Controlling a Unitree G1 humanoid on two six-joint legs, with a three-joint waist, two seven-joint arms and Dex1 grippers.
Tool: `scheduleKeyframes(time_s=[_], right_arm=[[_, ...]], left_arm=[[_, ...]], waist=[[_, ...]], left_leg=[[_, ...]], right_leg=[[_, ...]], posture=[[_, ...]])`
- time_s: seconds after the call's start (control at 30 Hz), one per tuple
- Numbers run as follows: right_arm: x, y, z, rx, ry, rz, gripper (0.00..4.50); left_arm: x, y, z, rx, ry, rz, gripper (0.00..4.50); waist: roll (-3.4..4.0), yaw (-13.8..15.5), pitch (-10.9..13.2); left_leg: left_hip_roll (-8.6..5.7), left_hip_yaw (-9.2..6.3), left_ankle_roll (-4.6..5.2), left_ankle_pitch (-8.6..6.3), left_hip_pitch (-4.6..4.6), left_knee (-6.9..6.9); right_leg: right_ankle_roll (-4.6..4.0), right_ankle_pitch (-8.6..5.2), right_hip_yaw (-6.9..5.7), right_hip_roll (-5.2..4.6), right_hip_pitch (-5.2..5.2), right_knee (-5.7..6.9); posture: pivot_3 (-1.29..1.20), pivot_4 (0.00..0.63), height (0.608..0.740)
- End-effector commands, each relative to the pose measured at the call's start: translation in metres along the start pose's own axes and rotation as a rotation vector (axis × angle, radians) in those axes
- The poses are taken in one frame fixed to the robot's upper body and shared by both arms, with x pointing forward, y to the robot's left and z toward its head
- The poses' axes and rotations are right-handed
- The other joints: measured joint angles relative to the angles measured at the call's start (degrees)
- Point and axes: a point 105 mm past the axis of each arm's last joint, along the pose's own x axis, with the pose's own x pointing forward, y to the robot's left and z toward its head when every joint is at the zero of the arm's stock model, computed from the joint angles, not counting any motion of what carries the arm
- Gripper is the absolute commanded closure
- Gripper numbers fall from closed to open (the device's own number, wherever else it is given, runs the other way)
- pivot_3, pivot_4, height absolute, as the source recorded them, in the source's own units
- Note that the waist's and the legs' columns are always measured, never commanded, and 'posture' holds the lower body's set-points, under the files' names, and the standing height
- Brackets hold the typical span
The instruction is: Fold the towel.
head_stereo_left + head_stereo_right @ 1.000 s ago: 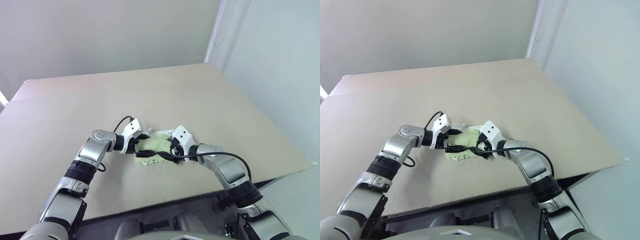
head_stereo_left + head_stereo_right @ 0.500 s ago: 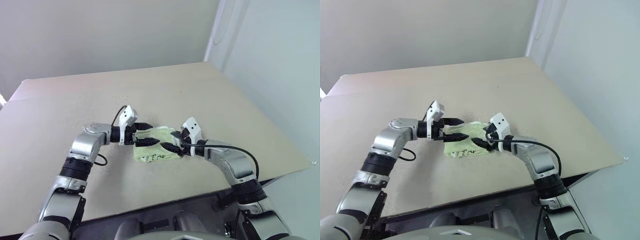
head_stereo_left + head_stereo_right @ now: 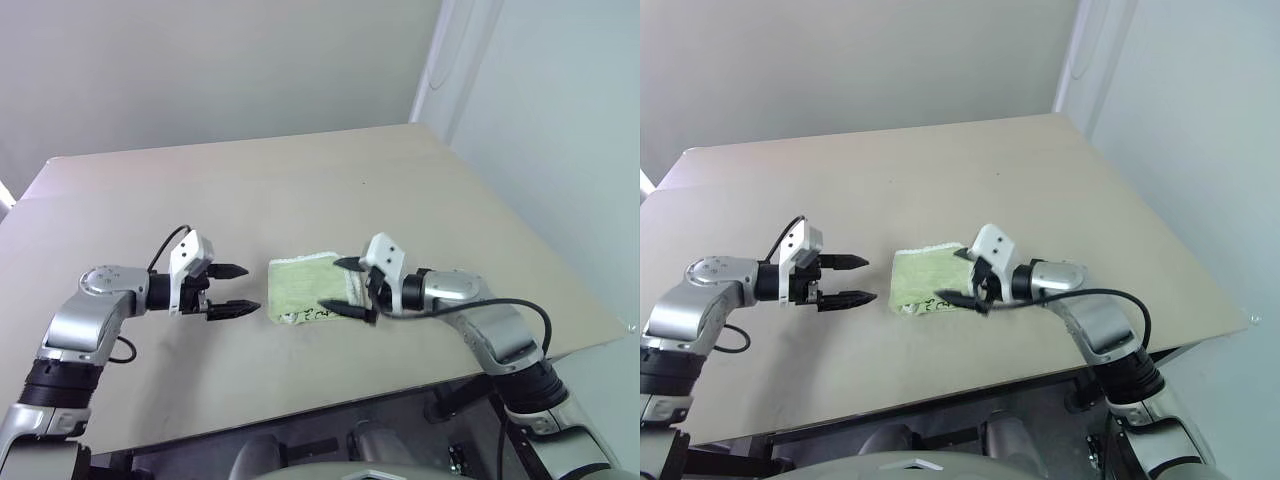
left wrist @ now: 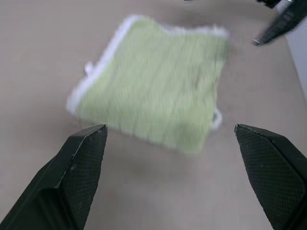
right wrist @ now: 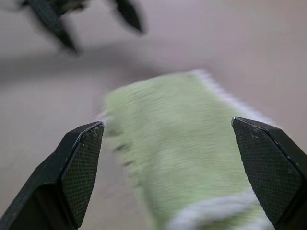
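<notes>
Left pincer: you have it spread wide, holding nothing, above the surface, apart from the towel | Towel: folded into a small square, flat on the surface between your two pincers | Right pincer: spread wide, holding nothing, over the towel's right edge.

The towel lies flat on the desk, toward its near edge. The left gripper hangs left of it, apart; the right gripper hangs over its right edge.
</notes>
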Motion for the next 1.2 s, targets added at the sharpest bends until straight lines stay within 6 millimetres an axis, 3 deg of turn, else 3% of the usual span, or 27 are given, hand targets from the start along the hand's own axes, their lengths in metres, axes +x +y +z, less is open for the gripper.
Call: scheduleKeyframes(time_s=[0.03, 0.23, 0.5, 0.97, 1.07, 1.2], right_arm=[[0.008, 0.008, 0.002, -0.124, 0.034, 0.064, 0.03], [0.02, -0.008, -0.023, -0.089, 0.102, 0.061, 0.03], [0.031, -0.019, -0.043, -0.086, 0.15, 0.0, 0.03], [0.034, -0.027, -0.047, -0.162, 0.179, -0.074, 0.03], [0.034, -0.025, -0.049, -0.175, 0.188, -0.069, 0.62], [0.033, -0.025, -0.05, -0.202, 0.201, -0.071, 1.99]], left_arm=[[-0.002, -0.001, 0.013, 0.072, -0.023, 0.027, 0.0], [0.01, -0.005, 0.007, 0.057, -0.042, 0.039, 0.0], [0.011, 0.003, 0.002, 0.034, -0.054, 0.084, 0.0], [0.013, 0.008, -0.002, 0.04, -0.028, 0.091, 0.0], [0.013, 0.01, -0.003, 0.041, -0.024, 0.093, 0.0], [0.013, 0.013, -0.006, 0.04, -0.018, 0.096, 0.0]], waist=[[0.0, -0.1, 0.0], [-0.01, -0.1, 0.0], [-0.02, -0.1, 0.0], [-0.02, -0.2, 0.0], [-0.02, -0.2, 0.0], [-0.02, -0.1, 0.0]], left_leg=[[0.0, 0.02, 0.0, 0.0, 0.01, 0.04], [0.0, 0.05, 0.0, 0.0, 0.06, 0.06], [0.0, 0.04, 0.0, 0.0, 0.01, -0.02], [0.0, 0.01, -0.01, 0.01, 0.28, 0.11], [0.0, 0.01, -0.01, 0.01, 0.28, 0.13], [0.0, 0.01, -0.01, 0.01, 0.26, 0.13]], right_leg=[[0.0, 0.0, 0.0, 0.0, 0.02, 0.0], [-0.01, 0.02, 0.02, 0.01, 0.05, 0.02], [-0.18, 0.14, 0.02, 0.01, -0.01, 0.02], [-0.06, 0.06, 0.02, 0.03, 0.22, 0.13], [-0.06, 0.06, 0.02, 0.03, 0.24, 0.13], [-0.06, 0.06, 0.02, 0.03, 0.23, 0.12]], posture=[[0.0, 0.0, 0.74], [0.0, 0.0, 0.74], [0.0, 0.0, 0.74], [0.0, 0.0, 0.74], [0.0, 0.0, 0.74], [0.0, 0.0, 0.74]])
